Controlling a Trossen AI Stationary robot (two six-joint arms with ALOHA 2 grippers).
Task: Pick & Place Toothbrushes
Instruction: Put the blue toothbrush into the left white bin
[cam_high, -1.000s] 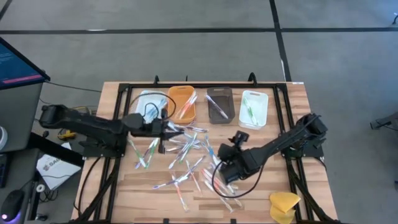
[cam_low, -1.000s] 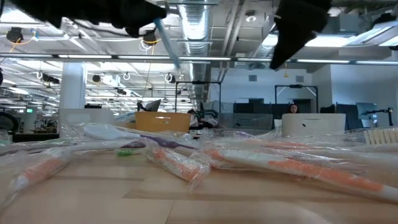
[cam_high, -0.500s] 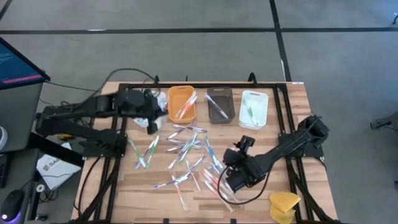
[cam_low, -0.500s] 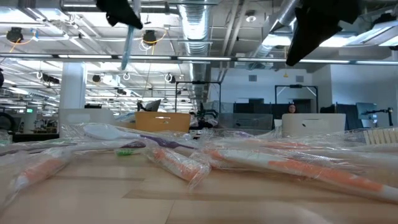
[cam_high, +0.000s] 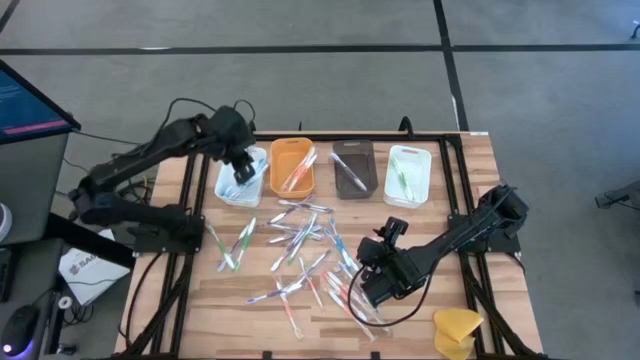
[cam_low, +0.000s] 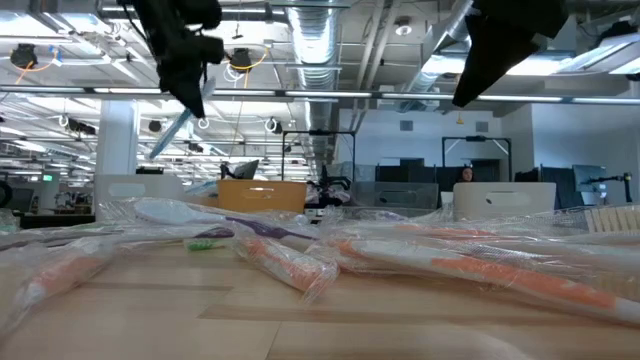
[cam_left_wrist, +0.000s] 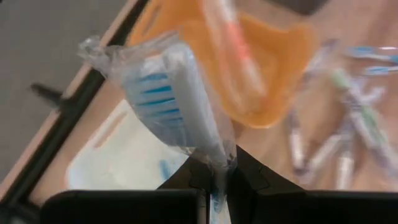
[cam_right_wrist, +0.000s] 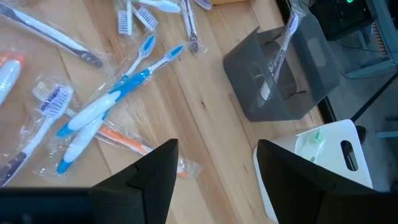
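A wrapped blue toothbrush (cam_left_wrist: 171, 102) is clamped in the left hand (cam_high: 243, 163), held above the white tray (cam_high: 228, 190) at the far left of the tabletop (cam_high: 480, 180). The orange tray (cam_high: 291, 166), grey tray (cam_high: 352, 170) and far-right white tray (cam_high: 407, 176) each hold just one or two. Many loose toothbrushes (cam_high: 300, 250) remain mid-tabletop, so much sorting is left. The right hand (cam_high: 372, 287) hangs over them, fingers apart and empty.

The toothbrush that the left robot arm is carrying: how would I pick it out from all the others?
Find the row of four small trays along the table's far edge. Above the leftmost, white tray, the left gripper pinches a blue-and-white, plastic-wrapped toothbrush. It alone is off the table; the rest lie loose or in trays.
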